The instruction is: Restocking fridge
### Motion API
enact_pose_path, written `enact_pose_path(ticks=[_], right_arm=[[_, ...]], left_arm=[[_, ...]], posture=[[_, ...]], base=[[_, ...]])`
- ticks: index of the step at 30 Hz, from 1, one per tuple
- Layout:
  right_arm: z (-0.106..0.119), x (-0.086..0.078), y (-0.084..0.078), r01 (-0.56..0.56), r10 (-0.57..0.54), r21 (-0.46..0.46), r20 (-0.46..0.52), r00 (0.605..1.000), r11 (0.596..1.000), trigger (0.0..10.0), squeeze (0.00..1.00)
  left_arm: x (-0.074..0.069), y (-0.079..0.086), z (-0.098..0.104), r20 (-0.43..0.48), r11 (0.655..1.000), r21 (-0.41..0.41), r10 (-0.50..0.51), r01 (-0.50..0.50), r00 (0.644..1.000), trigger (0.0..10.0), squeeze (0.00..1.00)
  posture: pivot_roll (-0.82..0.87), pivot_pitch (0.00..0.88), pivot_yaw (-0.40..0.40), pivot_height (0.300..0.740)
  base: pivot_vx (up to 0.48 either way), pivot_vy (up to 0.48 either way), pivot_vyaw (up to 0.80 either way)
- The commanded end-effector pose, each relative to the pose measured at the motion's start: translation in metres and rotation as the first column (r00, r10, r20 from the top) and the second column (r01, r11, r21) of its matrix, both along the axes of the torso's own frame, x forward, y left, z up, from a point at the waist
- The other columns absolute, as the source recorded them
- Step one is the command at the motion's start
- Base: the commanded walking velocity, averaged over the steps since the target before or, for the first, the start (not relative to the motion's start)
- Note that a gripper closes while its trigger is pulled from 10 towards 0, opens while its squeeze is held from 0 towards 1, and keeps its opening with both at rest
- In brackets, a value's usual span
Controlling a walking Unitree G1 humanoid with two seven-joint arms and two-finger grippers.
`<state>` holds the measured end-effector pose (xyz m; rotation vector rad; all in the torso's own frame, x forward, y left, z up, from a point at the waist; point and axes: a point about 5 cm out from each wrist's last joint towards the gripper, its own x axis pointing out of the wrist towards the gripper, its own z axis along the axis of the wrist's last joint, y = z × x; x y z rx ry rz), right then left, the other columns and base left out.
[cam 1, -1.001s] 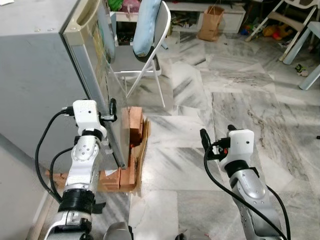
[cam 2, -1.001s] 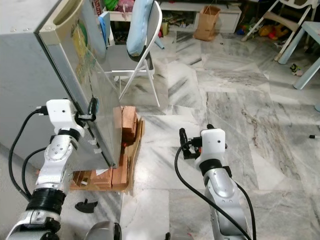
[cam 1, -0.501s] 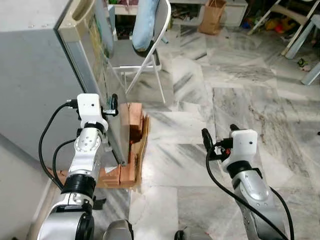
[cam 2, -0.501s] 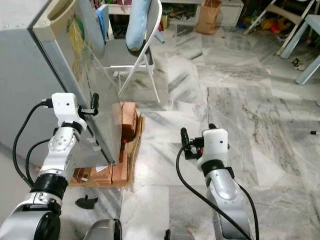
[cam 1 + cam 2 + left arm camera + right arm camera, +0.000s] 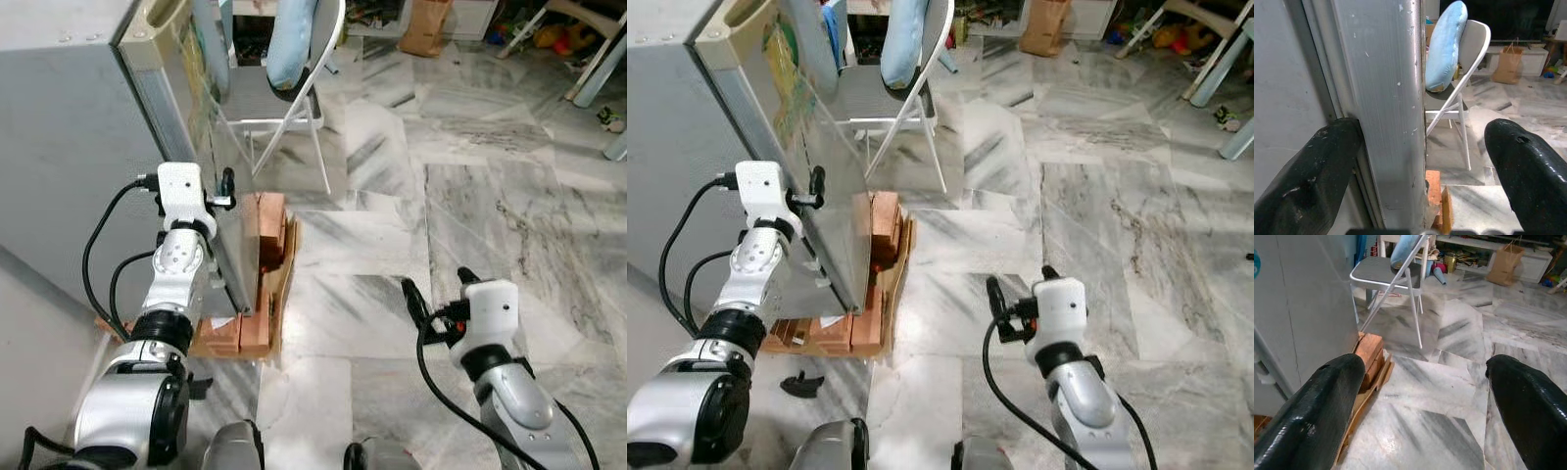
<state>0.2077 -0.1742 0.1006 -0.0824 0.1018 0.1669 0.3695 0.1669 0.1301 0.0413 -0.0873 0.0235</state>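
Low and right of centre in the eye views, your right gripper [image 5: 433, 299] hangs over bare marble floor [image 5: 372, 245], fingers spread with nothing between them. At mid left, your left gripper [image 5: 1420, 161] is spread around the edge of the fridge door [image 5: 1388, 107], one finger on each side of it. The fridge [image 5: 69, 147] fills the upper left on wooden blocks [image 5: 257, 294], with a folding chair [image 5: 284, 98] and its blue cushion [image 5: 294, 39] behind.
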Motion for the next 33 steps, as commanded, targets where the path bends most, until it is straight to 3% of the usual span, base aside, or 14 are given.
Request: enact_pose_path(ticks=[1,3,5,9,10,11,12,14,15,16,18,19,25,33], right_arm=[[0.005,0.000,-0.001,0.002,-0.002,-0.003,0.016,1.000,1.000,10.0,0.00],[0.005,0.000,0.000,-0.002,0.002,0.001,0.016,1.000,1.000,10.0,0.00],[0.003,-0.001,0.003,-0.029,0.029,0.004,0.001,1.000,1.000,10.0,0.00],[-0.002,-0.003,0.004,-0.043,0.042,-0.010,-0.023,0.999,0.999,10.0,0.00],[-0.007,-0.003,0.005,-0.042,0.042,-0.012,-0.044,0.998,0.999,10.0,0.00],[-0.007,-0.003,0.005,-0.042,0.042,-0.012,-0.044,0.998,0.999,10.0,0.00],[-0.009,-0.002,0.006,-0.043,0.042,-0.014,-0.052,0.998,0.999,10.0,0.00],[-0.010,-0.001,0.006,-0.043,0.042,-0.011,-0.053,0.998,0.999,10.0,0.00],[-0.012,0.001,0.008,-0.045,0.044,-0.007,-0.055,0.998,0.999,10.0,0.00],[-0.012,0.002,0.008,-0.046,0.045,-0.006,-0.055,0.997,0.999,10.0,0.00],[-0.013,0.003,0.010,-0.048,0.047,-0.006,-0.054,0.997,0.999,10.0,0.00],[-0.014,0.004,0.011,-0.052,0.052,-0.004,-0.052,0.997,0.999,10.0,0.00],[-0.016,0.006,0.013,-0.045,0.046,0.018,-0.044,0.998,0.999,10.0,0.00],[-0.015,0.014,0.011,0.012,-0.012,0.014,-0.007,1.000,1.000,10.0,0.00]], left_arm=[[0.008,-0.010,0.014,0.031,0.999,0.012,-0.054,0.053,0.998,10.0,0.00],[0.010,-0.029,0.024,0.070,0.990,0.026,-0.139,0.138,0.988,10.0,0.00],[0.008,-0.087,0.050,0.170,0.926,0.092,-0.377,0.366,0.911,10.0,0.00],[-0.003,-0.130,0.064,0.216,0.849,0.112,-0.528,0.516,0.821,10.0,0.00],[-0.025,-0.180,0.082,0.269,0.732,0.133,-0.676,0.668,0.686,10.0,0.00],[-0.025,-0.180,0.082,0.269,0.732,0.133,-0.676,0.668,0.686,10.0,0.00],[-0.047,-0.217,0.097,0.318,0.630,0.160,-0.762,0.760,0.565,10.0,0.00],[-0.058,-0.231,0.103,0.335,0.585,0.177,-0.792,0.792,0.510,10.0,0.00],[-0.073,-0.253,0.108,0.353,0.524,0.224,-0.830,0.822,0.432,10.0,0.00],[-0.075,-0.258,0.107,0.351,0.515,0.229,-0.836,0.826,0.423,10.0,0.00],[-0.070,-0.256,0.101,0.329,0.525,0.225,-0.834,0.821,0.444,10.0,0.00],[-0.056,-0.243,0.096,0.316,0.590,0.200,-0.795,0.783,0.518,10.0,0.00],[-0.026,-0.178,0.067,0.237,0.741,0.149,-0.670,0.655,0.704,10.0,0.00],[-0.041,-0.092,-0.012,0.049,0.859,0.105,-0.508,0.501,0.860,10.0,0.00]], posture=[[-0.05,0.146,0.012,0.740],[-0.04,0.145,0.012,0.740],[-0.03,0.137,0.011,0.740],[-0.02,0.132,0.013,0.740],[-0.02,0.126,0.013,0.740],[-0.02,0.126,0.013,0.740],[-0.01,0.123,0.015,0.740],[-0.01,0.118,0.017,0.740],[-0.01,0.111,0.019,0.740],[-0.01,0.111,0.019,0.740],[-0.01,0.106,0.022,0.740],[-0.01,0.102,0.027,0.740],[0.00,0.094,0.036,0.740],[0.02,0.078,0.039,0.740]], base=[[0.000,0.000,0.00],[0.000,0.000,0.00],[0.000,0.000,0.00],[0.000,0.000,0.00],[0.000,0.000,0.00],[0.000,0.000,0.00],[0.000,0.000,0.00],[0.000,0.000,0.00],[0.000,0.000,0.00],[0.000,0.000,0.00],[0.000,0.000,0.00],[0.000,0.000,0.00],[0.000,0.000,0.00],[0.062,-0.266,-0.30]])
